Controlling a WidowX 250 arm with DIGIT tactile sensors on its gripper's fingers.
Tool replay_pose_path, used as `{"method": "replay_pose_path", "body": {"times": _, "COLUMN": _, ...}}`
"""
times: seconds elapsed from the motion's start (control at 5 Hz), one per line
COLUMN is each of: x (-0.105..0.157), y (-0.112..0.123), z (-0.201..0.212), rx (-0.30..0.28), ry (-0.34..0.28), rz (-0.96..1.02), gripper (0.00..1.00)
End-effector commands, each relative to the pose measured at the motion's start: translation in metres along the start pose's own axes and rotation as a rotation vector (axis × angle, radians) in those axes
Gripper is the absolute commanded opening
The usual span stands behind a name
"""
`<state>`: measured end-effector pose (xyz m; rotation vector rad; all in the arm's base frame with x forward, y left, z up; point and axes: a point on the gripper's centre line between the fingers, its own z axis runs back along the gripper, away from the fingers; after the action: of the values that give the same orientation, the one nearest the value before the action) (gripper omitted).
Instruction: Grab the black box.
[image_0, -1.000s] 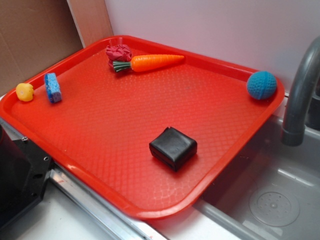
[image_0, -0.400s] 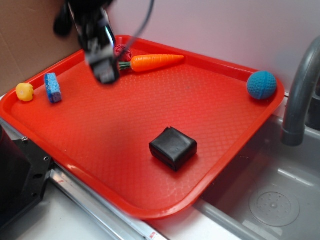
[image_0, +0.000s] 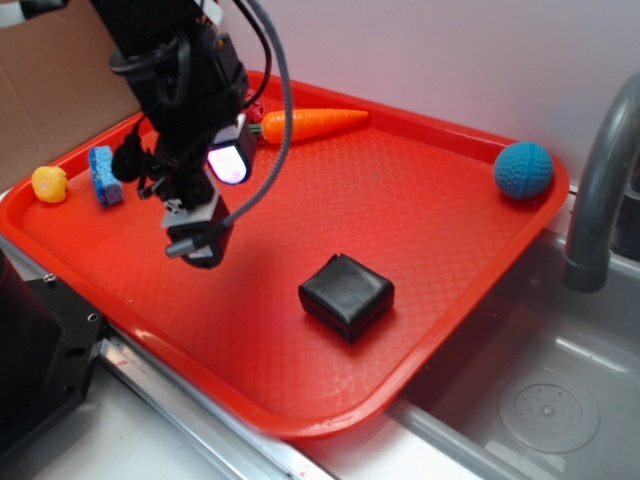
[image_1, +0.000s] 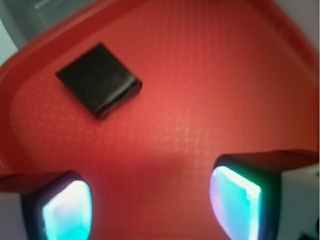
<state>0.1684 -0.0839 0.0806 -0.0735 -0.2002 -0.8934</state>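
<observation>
Open, empty black pincer (image_0: 200, 245) hovers over red plastic tray (image_0: 420, 190); one matte black box (image_0: 346, 294) lies apart. Only the exterior view shows one blue ball (image_0: 523, 169).

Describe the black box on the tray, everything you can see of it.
The black box is a small, squat block with a square top, rounded edges and a matte, slightly wrinkled, soft-looking skin. It lies flat on the red tray, toward its near edge by the sink side, turned diagonally. Nothing else touches it; the end effector hangs apart from it, open.
</observation>
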Motion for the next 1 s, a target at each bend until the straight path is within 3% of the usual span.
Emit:
{"method": "replay_pose_path", "body": {"times": 0.0, "x": 0.009, "y": -0.007, "z": 0.009, "rx": 0.017, "ry": -0.033, "rz": -0.011, "gripper": 1.0}}
{"method": "replay_pose_path", "body": {"times": 0.2, "x": 0.009, "y": -0.007, "z": 0.009, "rx": 0.017, "ry": -0.033, "rz": -0.011, "gripper": 1.0}}
{"method": "replay_pose_path", "body": {"times": 0.4, "x": 0.029, "y": 0.0, "z": -0.011, "rx": -0.019, "ry": -0.019, "rz": -0.174, "gripper": 1.0}}
{"method": "replay_pose_path", "body": {"times": 0.8, "x": 0.073, "y": -0.01, "z": -0.033, "rx": -0.072, "ry": -0.035, "rz": -0.484, "gripper": 1.0}}
